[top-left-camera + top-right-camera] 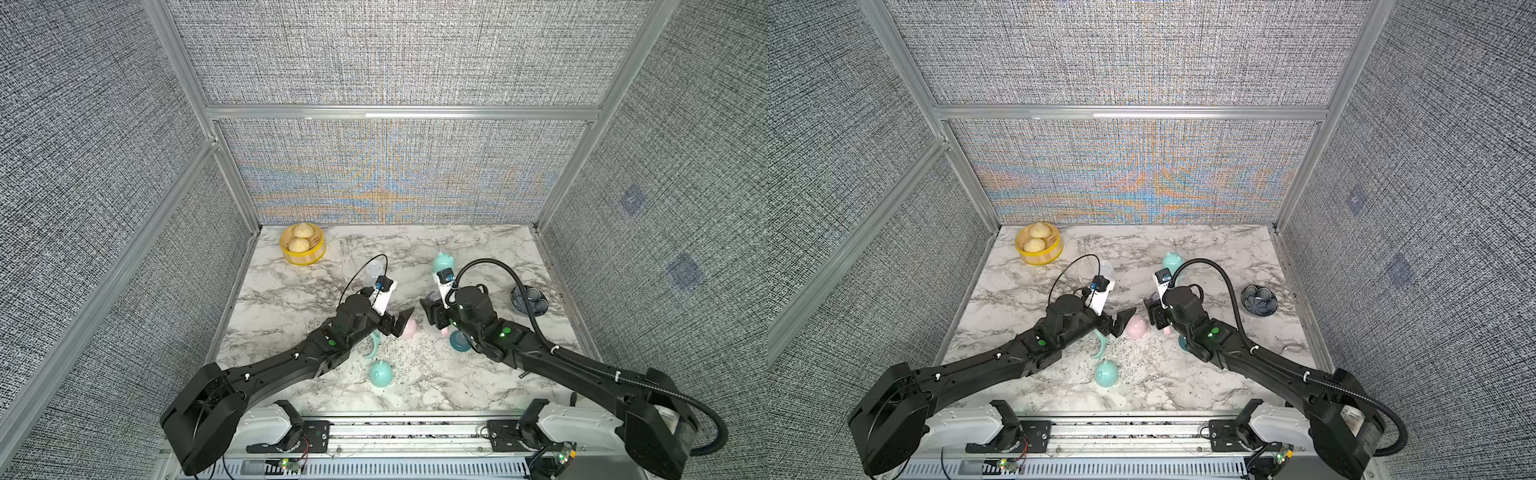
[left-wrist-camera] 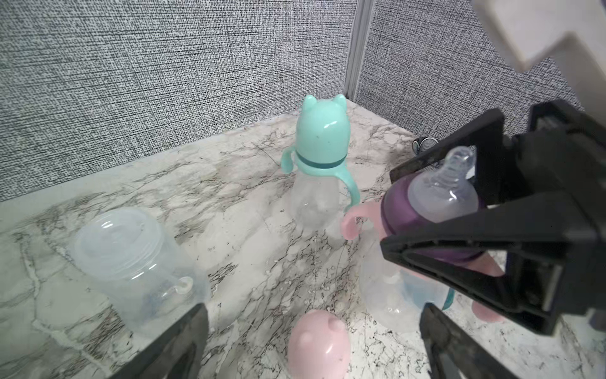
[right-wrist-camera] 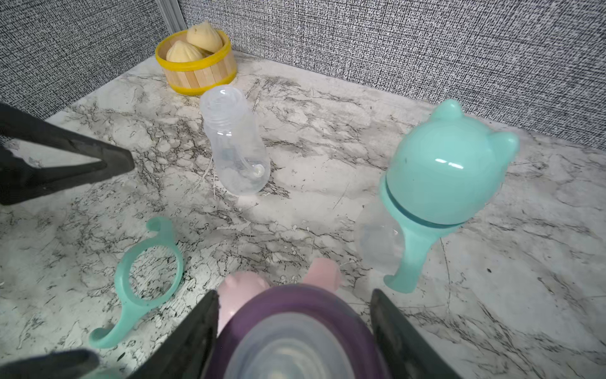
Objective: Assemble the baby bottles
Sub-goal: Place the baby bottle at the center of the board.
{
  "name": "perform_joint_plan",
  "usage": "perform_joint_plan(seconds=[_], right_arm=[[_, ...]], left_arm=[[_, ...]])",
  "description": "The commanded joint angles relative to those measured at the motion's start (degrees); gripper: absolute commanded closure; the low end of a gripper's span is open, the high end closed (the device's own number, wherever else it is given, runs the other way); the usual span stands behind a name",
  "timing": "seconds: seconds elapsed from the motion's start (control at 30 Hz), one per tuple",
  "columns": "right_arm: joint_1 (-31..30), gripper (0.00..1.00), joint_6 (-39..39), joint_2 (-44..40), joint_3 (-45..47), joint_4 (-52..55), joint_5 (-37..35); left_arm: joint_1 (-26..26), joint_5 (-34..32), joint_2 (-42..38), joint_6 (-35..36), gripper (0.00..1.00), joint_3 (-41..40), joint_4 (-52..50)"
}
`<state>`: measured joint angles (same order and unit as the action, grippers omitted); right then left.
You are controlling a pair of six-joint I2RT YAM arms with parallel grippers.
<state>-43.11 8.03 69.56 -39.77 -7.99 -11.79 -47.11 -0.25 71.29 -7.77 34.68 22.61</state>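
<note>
My right gripper (image 3: 293,295) is shut on the purple collar (image 2: 396,210) of a clear bottle with a pink handle ring, held upright with its nipple (image 2: 442,193) bare. My left gripper (image 2: 313,315) stands open just over a pink eared cap (image 2: 318,344) that lies on the marble beside that bottle. A fully capped mint bottle (image 1: 442,262) stands behind. A bare clear bottle (image 3: 232,144) stands at mid-left. On the table lie a loose mint handle ring (image 3: 149,272), a mint cap (image 1: 381,373) and a teal collar (image 1: 459,340).
A yellow steamer basket (image 1: 302,249) with buns sits in the back left corner. A dark patterned bowl (image 1: 1258,300) stands at the right edge. Grey fabric walls close in three sides of the marble table (image 1: 478,395).
</note>
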Motion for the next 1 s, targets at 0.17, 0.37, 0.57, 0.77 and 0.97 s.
perform_joint_plan(seconds=[0.17, 0.37, 0.57, 0.77, 0.97], right_arm=[[0.64, 0.55, -0.47, 2.75, 3.64, -11.99, -0.28], [1.45, 0.54, 1.00, 3.21, 6.65, -15.47, -1.07], [2.01, 0.54, 1.87, 3.48, 9.14, -18.67, -2.45], [3.34, 0.51, 3.39, 3.52, 11.29, -21.46, -2.76], [3.73, 0.45, 3.74, 2.56, 11.90, -20.93, -2.66]], left_arm=[[0.27, -0.32, -0.35, -0.36, 0.00, -0.09, -0.91], [0.35, -0.19, 0.17, -0.39, 0.00, -0.05, -0.59], [0.33, -0.01, 0.43, -0.49, 0.00, -0.07, -0.20], [0.35, 0.29, 1.00, -0.41, 0.00, 0.28, -0.02], [0.35, 0.43, 1.40, -0.32, 0.00, 0.63, -0.02]])
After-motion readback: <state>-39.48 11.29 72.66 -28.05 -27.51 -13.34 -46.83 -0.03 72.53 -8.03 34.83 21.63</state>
